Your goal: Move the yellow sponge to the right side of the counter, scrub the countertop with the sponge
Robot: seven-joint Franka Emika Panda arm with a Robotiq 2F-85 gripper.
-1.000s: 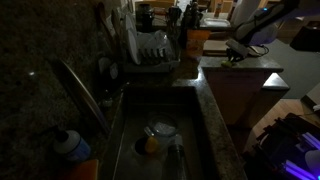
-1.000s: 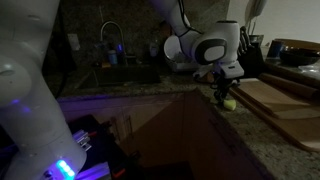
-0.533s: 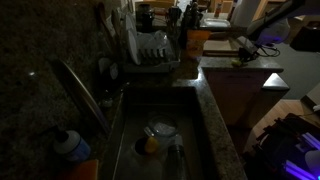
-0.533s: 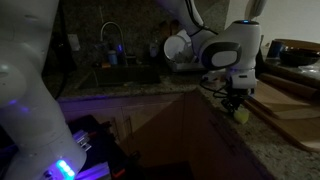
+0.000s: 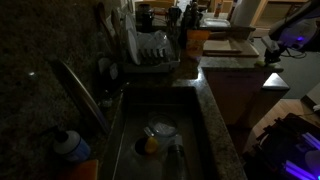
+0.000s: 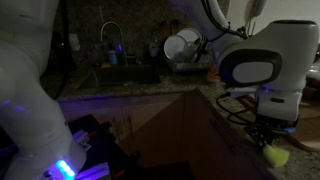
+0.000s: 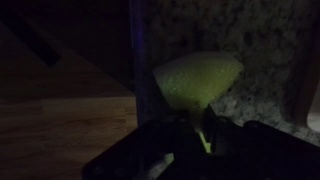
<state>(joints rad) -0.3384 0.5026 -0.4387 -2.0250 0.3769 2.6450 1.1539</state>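
The room is dark. My gripper (image 6: 270, 143) is shut on the yellow sponge (image 6: 277, 155) and holds it at the granite countertop (image 6: 240, 118) near its front edge, close to the camera. In the wrist view the sponge (image 7: 196, 80) sticks out from between the dark fingers (image 7: 190, 135), over speckled granite (image 7: 265, 50). In an exterior view the gripper (image 5: 268, 58) is at the far right end of the counter (image 5: 240, 66); the sponge is only a small pale blob there.
A wooden cutting board (image 6: 280, 95) lies on the counter behind the gripper. A sink (image 5: 160, 135) with dishes and a faucet (image 5: 80, 90) is in the foreground. A dish rack (image 5: 150, 48) with plates stands behind it. The counter edge drops off beside the gripper.
The gripper has carried the sponge steadily along the counter, from beside the cutting board toward the counter's end and front edge, nearer one exterior camera.
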